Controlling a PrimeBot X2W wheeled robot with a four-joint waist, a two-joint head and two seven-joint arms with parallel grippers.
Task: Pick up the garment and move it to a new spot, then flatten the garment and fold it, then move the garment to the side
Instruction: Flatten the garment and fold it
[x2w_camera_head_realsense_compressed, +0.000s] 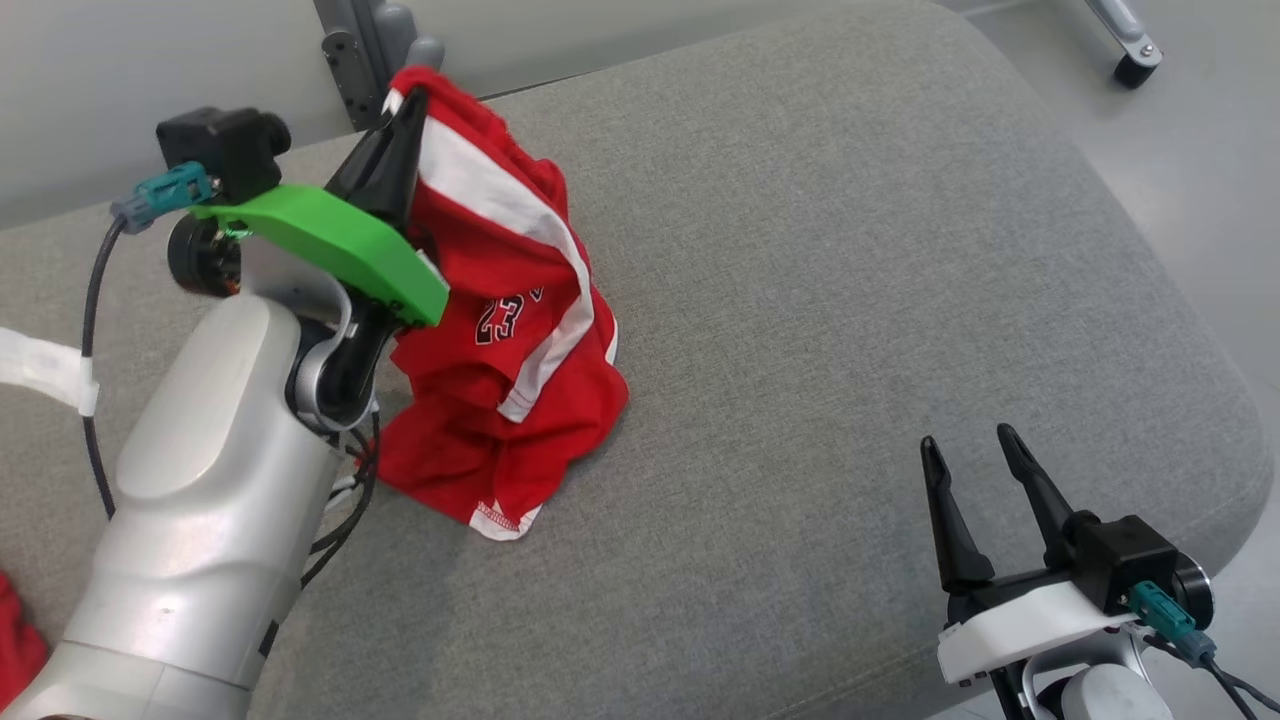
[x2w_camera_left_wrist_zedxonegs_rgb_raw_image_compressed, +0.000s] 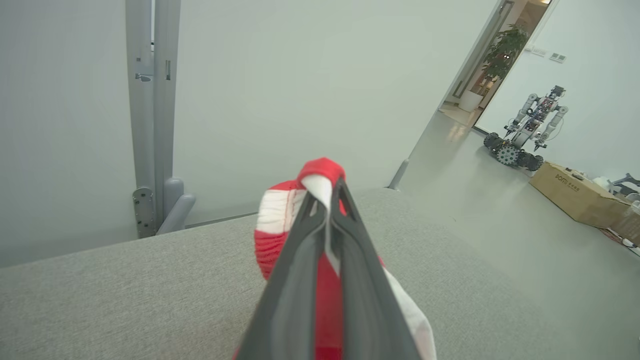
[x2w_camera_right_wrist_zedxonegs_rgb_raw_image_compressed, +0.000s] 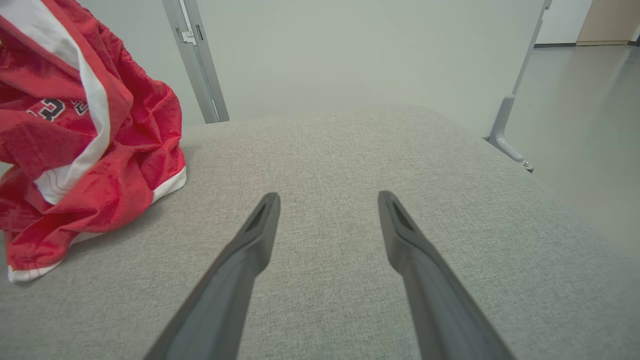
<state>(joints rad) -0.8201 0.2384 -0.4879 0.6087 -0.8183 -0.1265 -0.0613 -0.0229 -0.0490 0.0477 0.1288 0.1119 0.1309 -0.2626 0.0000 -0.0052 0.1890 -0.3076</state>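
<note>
A red garment (x2w_camera_head_realsense_compressed: 500, 330) with white stripes and a dark number hangs crumpled from my left gripper (x2w_camera_head_realsense_compressed: 408, 105), its lower part resting on the grey cushion (x2w_camera_head_realsense_compressed: 850, 300). The left gripper is shut on the garment's top edge, and in the left wrist view the red and white cloth (x2w_camera_left_wrist_zedxonegs_rgb_raw_image_compressed: 280, 215) bunches around the closed fingertips (x2w_camera_left_wrist_zedxonegs_rgb_raw_image_compressed: 334, 192). My right gripper (x2w_camera_head_realsense_compressed: 970, 450) stands open at the lower right, well apart from the garment (x2w_camera_right_wrist_zedxonegs_rgb_raw_image_compressed: 85, 145), with nothing between its fingers (x2w_camera_right_wrist_zedxonegs_rgb_raw_image_compressed: 260, 225).
The grey cushion's rounded edge (x2w_camera_head_realsense_compressed: 1200, 330) drops to the floor at the right. A grey metal post (x2w_camera_head_realsense_compressed: 365, 45) stands behind the cushion. Another red cloth (x2w_camera_head_realsense_compressed: 18, 630) peeks in at the lower left. A cardboard box (x2w_camera_left_wrist_zedxonegs_rgb_raw_image_compressed: 575, 192) and another robot (x2w_camera_left_wrist_zedxonegs_rgb_raw_image_compressed: 525, 130) stand far off.
</note>
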